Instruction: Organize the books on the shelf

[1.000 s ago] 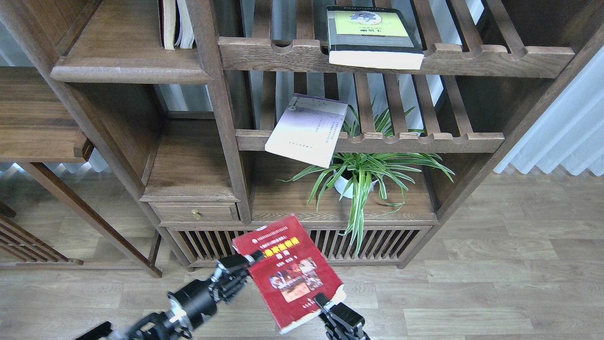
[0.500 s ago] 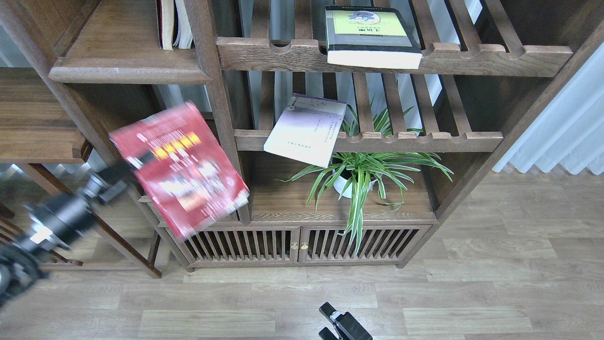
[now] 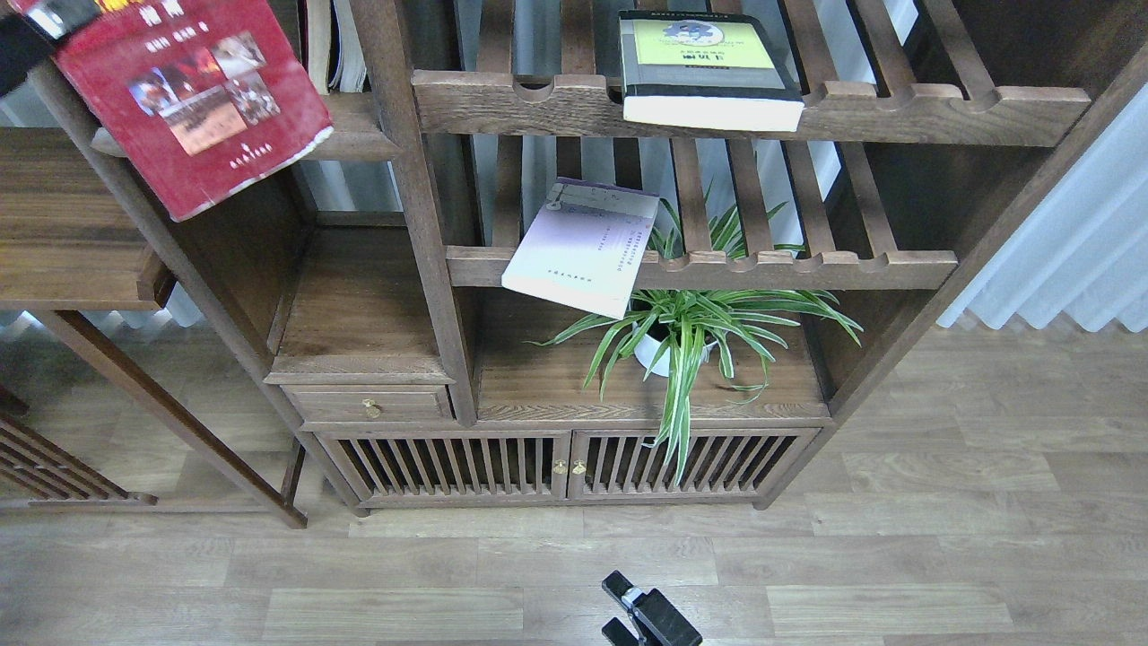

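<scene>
The red paperback (image 3: pixel 193 99) hangs tilted at the top left, in front of the solid dark-brown shelf (image 3: pixel 363 135). My left gripper (image 3: pixel 56 16) is at the top left corner and is shut on the book's upper edge; most of the arm is out of view. The thick yellow-green-and-grey book (image 3: pixel 708 67) lies flat on the upper slatted rack. The thin lavender-white paperback (image 3: pixel 581 247) lies tilted on the lower slatted rack and overhangs its front rail. My right gripper (image 3: pixel 632 599) is low over the floor at the bottom edge, holding nothing; its fingers cannot be told apart.
Two thin books (image 3: pixel 330 45) stand upright on the solid shelf by the post (image 3: pixel 408 179). A potted spider plant (image 3: pixel 686 327) stands under the lower rack. A drawer (image 3: pixel 368 404) and slatted cabinet doors (image 3: pixel 565 462) are below. A side table (image 3: pixel 63 224) stands at the left.
My left gripper has swung the red paperback from low over the floor up and left to the top left, in front of the solid shelf. The right gripper stayed low.
</scene>
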You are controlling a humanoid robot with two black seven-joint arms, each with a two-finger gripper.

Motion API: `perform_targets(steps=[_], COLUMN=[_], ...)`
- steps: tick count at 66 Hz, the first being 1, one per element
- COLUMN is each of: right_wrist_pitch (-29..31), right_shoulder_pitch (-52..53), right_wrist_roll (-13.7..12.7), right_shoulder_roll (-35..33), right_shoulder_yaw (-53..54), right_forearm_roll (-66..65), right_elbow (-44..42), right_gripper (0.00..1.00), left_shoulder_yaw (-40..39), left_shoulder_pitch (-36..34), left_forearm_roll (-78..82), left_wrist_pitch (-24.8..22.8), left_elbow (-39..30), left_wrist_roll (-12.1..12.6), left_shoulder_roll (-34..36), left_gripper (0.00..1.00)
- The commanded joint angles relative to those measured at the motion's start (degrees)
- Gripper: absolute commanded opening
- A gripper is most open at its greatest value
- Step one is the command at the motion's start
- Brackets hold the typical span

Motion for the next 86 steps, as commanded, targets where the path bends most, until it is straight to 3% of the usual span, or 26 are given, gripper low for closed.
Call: perform_targets(steps=[1, 18, 26, 41, 62, 78, 86], right_wrist_pitch=[0.0, 0.0, 0.0, 0.0, 0.0, 0.0, 0.0], right_shoulder_pitch=[0.0, 0.0, 0.0, 0.7, 4.8, 11.9, 14.3], right_wrist_roll=[0.0, 0.0, 0.0, 0.9, 1.1, 3.6, 4.6], right_shoulder_roll=[0.1, 0.1, 0.1, 0.4, 0.6, 0.6, 0.6], right_shoulder_yaw=[-0.1, -0.2, -0.2, 0.2, 0.8, 2.5, 2.4], right_forearm_roll=[0.0, 0.1, 0.1, 0.4, 0.6, 0.6, 0.7], right_elbow=[0.0, 0.0, 0.0, 0.3, 1.1, 1.7, 1.7], right_gripper=[1.0, 1.0, 1.0, 1.0, 1.0, 1.0, 1.0], left_shoulder_yaw=[-1.6, -1.1, 0.4, 3.8, 4.0, 6.1, 7.7], left_shoulder_pitch=[-3.5, -12.6, -20.0, -28.5, -31.4, -32.4, -33.6], left_forearm_roll=[5.6, 16.1, 20.8, 26.5, 32.0, 37.9, 39.5], left_wrist_pitch=[0.0, 0.0, 0.0, 0.0, 0.0, 0.0, 0.0], left_elbow=[2.1, 8.8, 13.5, 22.1, 28.3, 32.2, 35.3], left_wrist_roll=[0.2, 0.2, 0.2, 0.2, -0.3, -6.3, -12.5], left_shoulder_roll=[-0.9, -10.6, -15.9, -18.8, -21.1, -23.3, -24.0], left_gripper=[0.05, 0.05, 0.05, 0.05, 0.05, 0.05, 0.05])
